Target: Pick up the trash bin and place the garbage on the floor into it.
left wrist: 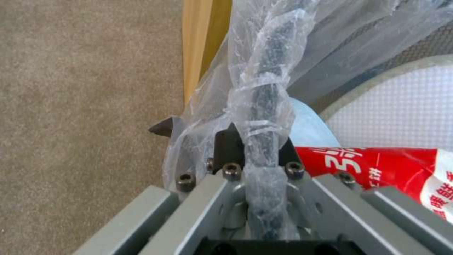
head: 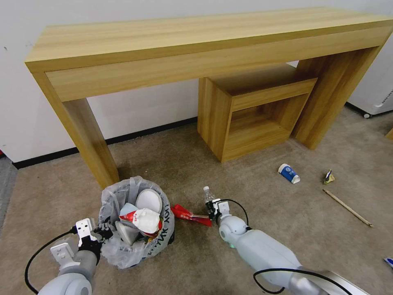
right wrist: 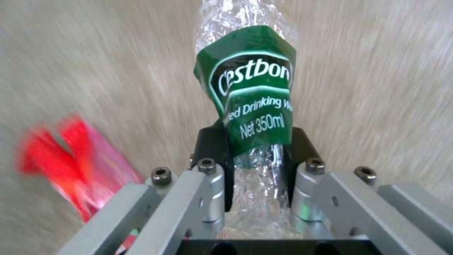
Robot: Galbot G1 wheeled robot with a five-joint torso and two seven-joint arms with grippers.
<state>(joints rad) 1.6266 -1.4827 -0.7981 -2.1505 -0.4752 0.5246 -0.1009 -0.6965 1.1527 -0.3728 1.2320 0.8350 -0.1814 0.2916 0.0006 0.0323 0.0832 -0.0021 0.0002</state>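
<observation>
Partly gripper-hidden (right wrist: pixel 257 170) bottle (right wrist: pixel 250 95)

Place: we take this for an office or hotel-style room | floor: beige carpet (head: pixel 254 180) | far side: plain white wall (head: pixel 135 102) with black baseboard (head: pixel 151 132) | furniture: long wooden desk (head: pixel 196 37), low wooden cubby (head: pixel 254 110) under its right end.

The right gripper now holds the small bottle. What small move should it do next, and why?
Probably carry it left, over the trash bin. The right gripper is shut on the small bottle, the left gripper is clamped on the bin's bagged rim, and the bin's open top is beside the red wrapper.
</observation>
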